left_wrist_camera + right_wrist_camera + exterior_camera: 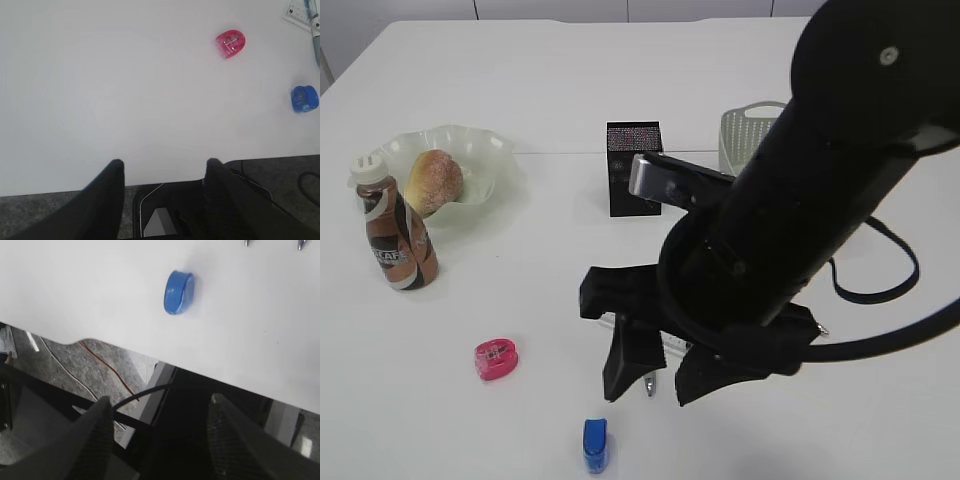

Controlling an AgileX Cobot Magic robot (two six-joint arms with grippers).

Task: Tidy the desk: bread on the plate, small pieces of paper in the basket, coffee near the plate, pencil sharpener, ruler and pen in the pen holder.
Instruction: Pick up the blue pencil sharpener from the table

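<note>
Ruler (638,335) and pen lie together under my right gripper (660,378), mostly hidden by its black fingers; only a clear strip and a metal tip show in the exterior view. I judge the ruler light, stiff, flat and slippery against the desk (520,90), so I would pinch it across its narrow width near the middle, or take the pen first since its round body gives more to grip. My right gripper hangs with its jaws well apart, holding nothing; its wrist view shows empty space between the fingers and the blue sharpener (178,292) on the desk's edge beyond. The left gripper (165,172) also stands apart and empty over the near desk edge, with the pink sharpener (230,43) well ahead of it. Farther out, the pen holder (634,168) stands mid-desk, the basket (748,135) behind my right arm, and the bread (433,181) sits on the plate (490,150) with the coffee (396,237) just beside it.
</note>
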